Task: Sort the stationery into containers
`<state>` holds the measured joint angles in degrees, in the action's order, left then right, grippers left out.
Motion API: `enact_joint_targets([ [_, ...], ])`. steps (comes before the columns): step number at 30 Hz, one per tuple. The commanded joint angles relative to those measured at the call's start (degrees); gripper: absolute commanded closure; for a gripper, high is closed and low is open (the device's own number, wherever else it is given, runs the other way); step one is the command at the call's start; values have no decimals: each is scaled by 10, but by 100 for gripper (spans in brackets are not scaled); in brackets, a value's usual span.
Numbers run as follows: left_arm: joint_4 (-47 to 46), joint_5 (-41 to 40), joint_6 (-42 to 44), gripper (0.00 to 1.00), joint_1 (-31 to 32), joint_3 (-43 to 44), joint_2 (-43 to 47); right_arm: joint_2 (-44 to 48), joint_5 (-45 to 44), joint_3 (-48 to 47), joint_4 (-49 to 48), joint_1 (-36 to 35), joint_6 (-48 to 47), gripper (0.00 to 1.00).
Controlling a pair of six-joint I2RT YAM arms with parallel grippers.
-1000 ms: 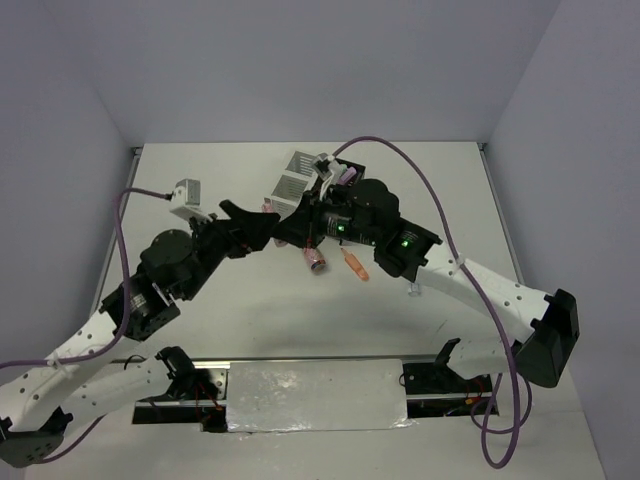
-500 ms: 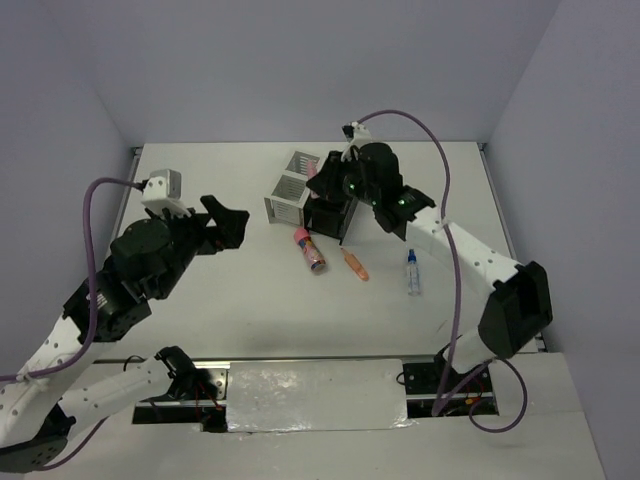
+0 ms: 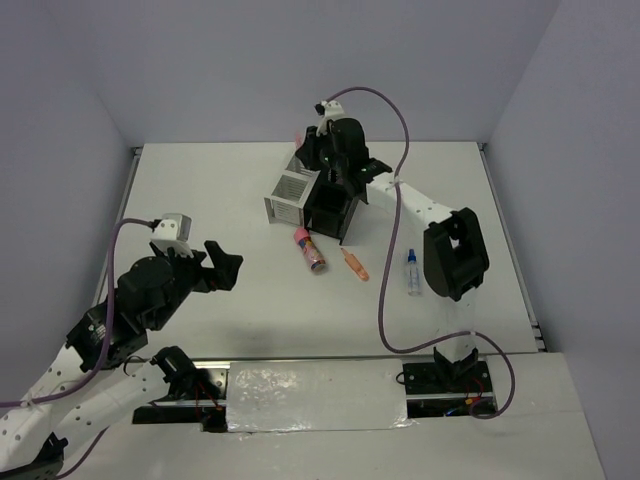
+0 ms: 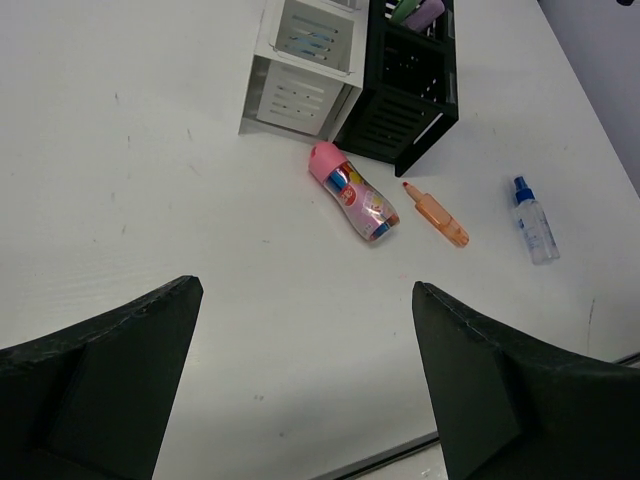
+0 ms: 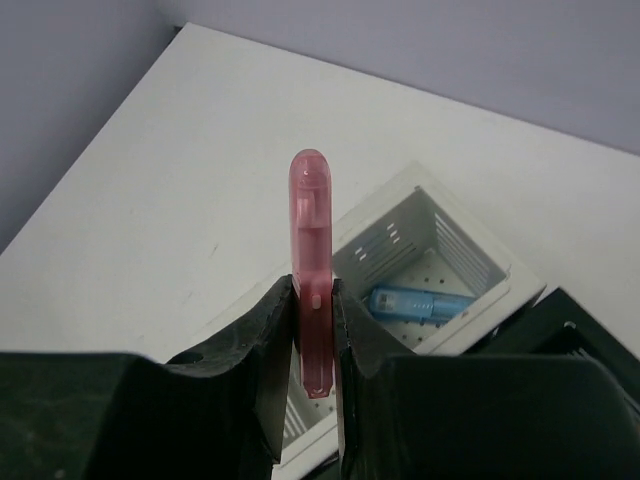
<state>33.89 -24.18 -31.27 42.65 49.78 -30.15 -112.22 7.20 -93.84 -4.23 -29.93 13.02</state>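
Stationery lies partly on the table and partly in the boxes. A pink highlighter (image 5: 312, 230) stands upright, pinched near its lower end between the closed fingers of the right gripper (image 5: 312, 295). In the wrist view it lines up with the near rim of the white container (image 5: 470, 250). The open compartment just beyond the fingertips holds a blue highlighter (image 5: 420, 301) lying flat. The black container (image 4: 400, 120) stands against the white one, to the right of those fingers, with green (image 4: 405, 10) and purple (image 4: 427, 14) pens showing at its top. The left gripper (image 4: 305, 290) is spread wide with nothing between its fingers, over bare table (image 4: 150, 200) well short of both boxes. Ahead of its fingertips lie a stubby pink tube (image 4: 353, 193) and an orange highlighter (image 4: 438, 215) near each other. A clear bottle (image 4: 532, 218) lies further right, with bare surface between it and the table's right edge.
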Motion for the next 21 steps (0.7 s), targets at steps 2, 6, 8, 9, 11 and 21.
enact_joint_targets([
  [2, -2, -6, 17, 1, -3, 8, -5, -33, 8, -63, -61, 8, -33, 93],
  [6, -4, -7, 21, 1, -4, 9, -10, -60, -4, -64, -79, 10, -43, 89],
  [8, -6, -2, 22, 1, -4, 8, -7, -68, -5, -64, -92, 12, -55, 89],
  [9, -8, 3, 23, 1, -4, 7, -6, -72, -6, -68, -97, 13, -58, 88],
  [11, -8, 5, 25, 1, -4, 5, -5, -88, -15, -76, -98, 15, -61, 86],
  [21, -8, 5, 30, 1, -4, 7, -9, -133, 12, -111, -93, 28, -49, 62],
])
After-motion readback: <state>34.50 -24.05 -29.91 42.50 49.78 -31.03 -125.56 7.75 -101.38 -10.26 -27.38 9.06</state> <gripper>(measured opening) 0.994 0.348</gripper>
